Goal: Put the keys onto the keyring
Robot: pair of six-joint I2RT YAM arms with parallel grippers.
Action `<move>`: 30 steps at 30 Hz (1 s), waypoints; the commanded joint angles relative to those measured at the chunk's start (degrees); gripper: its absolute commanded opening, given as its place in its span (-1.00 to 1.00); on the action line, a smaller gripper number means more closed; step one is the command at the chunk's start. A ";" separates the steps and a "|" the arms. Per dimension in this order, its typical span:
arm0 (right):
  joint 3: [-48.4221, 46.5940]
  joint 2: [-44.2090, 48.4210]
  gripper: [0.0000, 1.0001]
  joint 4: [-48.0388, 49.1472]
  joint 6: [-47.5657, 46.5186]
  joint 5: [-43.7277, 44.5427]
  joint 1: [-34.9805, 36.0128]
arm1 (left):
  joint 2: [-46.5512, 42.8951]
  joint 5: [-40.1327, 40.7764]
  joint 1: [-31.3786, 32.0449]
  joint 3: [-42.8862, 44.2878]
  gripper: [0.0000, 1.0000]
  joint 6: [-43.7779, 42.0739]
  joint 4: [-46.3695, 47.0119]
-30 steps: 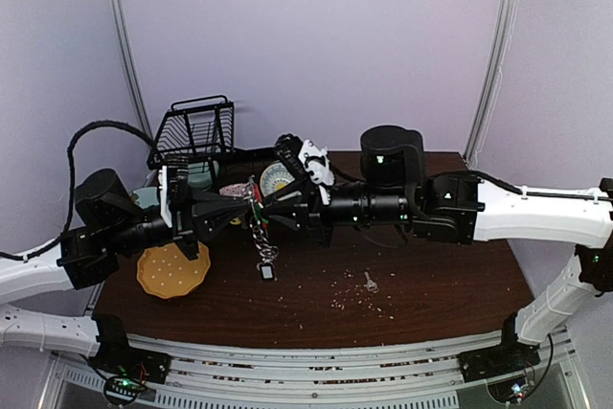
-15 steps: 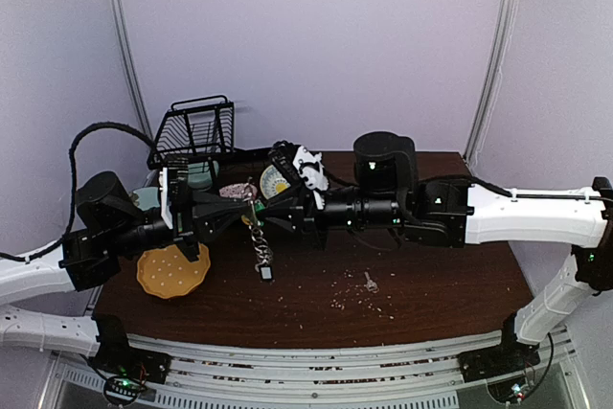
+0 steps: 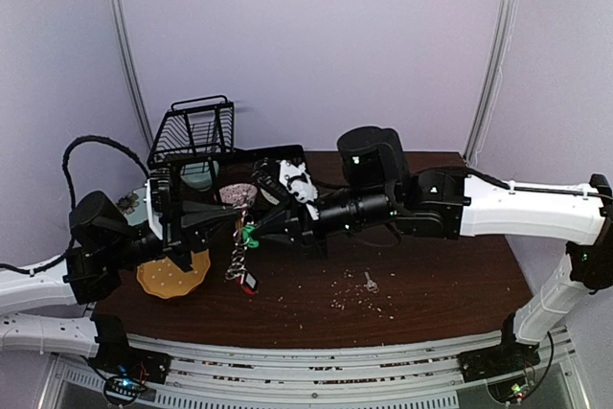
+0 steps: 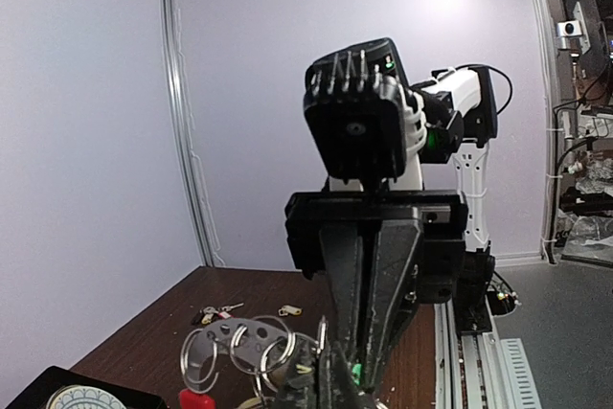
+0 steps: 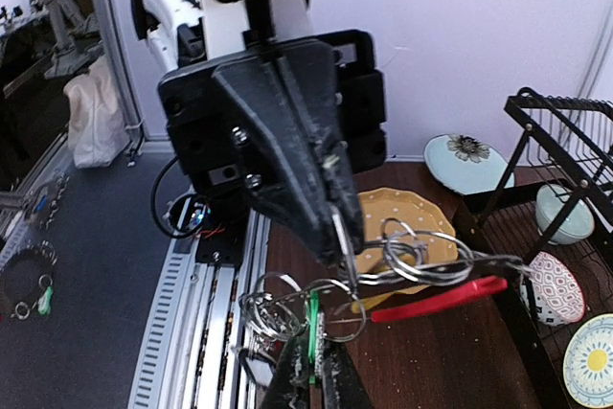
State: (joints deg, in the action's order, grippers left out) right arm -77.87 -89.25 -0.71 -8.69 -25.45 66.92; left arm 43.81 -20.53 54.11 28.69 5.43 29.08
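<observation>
The keyring (image 3: 239, 258) hangs above the table between both arms, its chain dangling down. In the right wrist view its silver rings (image 5: 431, 256) and red clip (image 5: 441, 299) show clearly. My left gripper (image 3: 241, 220) is shut on one ring of the keyring; its tips (image 5: 340, 237) pinch that ring's wire. Facing it, my right gripper (image 3: 257, 232) is shut on a green-headed key (image 5: 311, 318), held edge-on against a ring. A loose key (image 3: 370, 282) lies on the table; more keys (image 4: 215, 313) show in the left wrist view.
A yellow dotted plate (image 3: 172, 275) lies at the front left, under the left arm. A black wire dish rack (image 3: 196, 131) stands at the back left with bowls and plates by it. Crumbs are scattered mid-table around the loose key.
Both grippers have shifted left and toward the front with the keyring, whose chain swung left. The right gripper's jaws have closed onto the green key.
</observation>
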 commanded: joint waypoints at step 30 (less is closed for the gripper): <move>1.01 10.40 -0.37 -3.00 -4.05 3.36 1.90 | 1.89 -3.70 -0.05 0.98 -1.00 6.82 11.15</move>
State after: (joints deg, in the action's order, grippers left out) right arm -77.95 -83.11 -9.80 -12.34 -21.78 68.55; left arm 45.76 -24.86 54.15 27.64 11.62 36.21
